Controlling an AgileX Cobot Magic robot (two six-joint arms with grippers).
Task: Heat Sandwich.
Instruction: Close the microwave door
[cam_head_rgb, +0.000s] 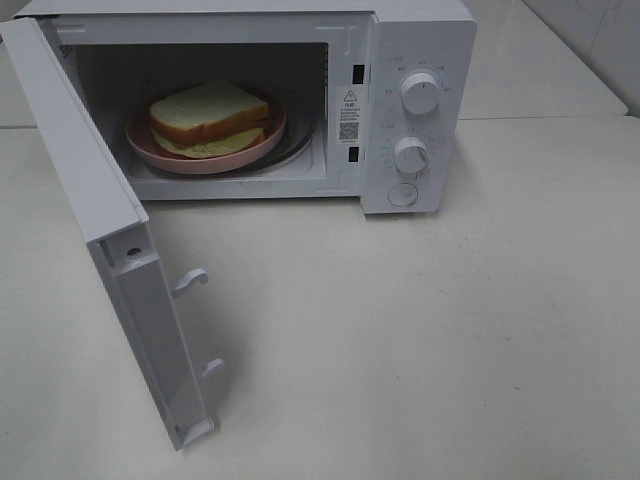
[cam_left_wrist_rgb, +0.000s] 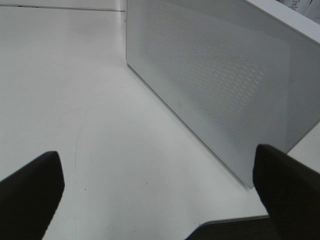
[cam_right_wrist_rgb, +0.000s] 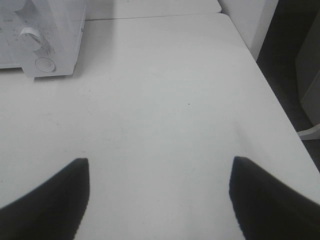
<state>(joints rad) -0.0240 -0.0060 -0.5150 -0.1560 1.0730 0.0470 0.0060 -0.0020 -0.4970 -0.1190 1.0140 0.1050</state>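
Observation:
The sandwich (cam_head_rgb: 212, 118), white bread with tan crust and pale yellow filling, lies on a round pink plate (cam_head_rgb: 160, 152) inside the white microwave (cam_head_rgb: 420, 60). The microwave's door (cam_head_rgb: 110, 240) stands swung wide open toward the front left. Neither arm shows in the exterior high view. In the left wrist view my left gripper (cam_left_wrist_rgb: 160, 185) is open over the bare table, facing the outer side of the door (cam_left_wrist_rgb: 215, 85). My right gripper (cam_right_wrist_rgb: 159, 195) is open too, empty, above the table to the right of the microwave's control panel (cam_right_wrist_rgb: 42, 45).
Two knobs (cam_head_rgb: 421, 92) and a round button (cam_head_rgb: 403, 195) sit on the microwave's right panel. The white table (cam_head_rgb: 420, 340) stretches in front and to the right; its right edge (cam_right_wrist_rgb: 280, 100) drops off to a dark floor.

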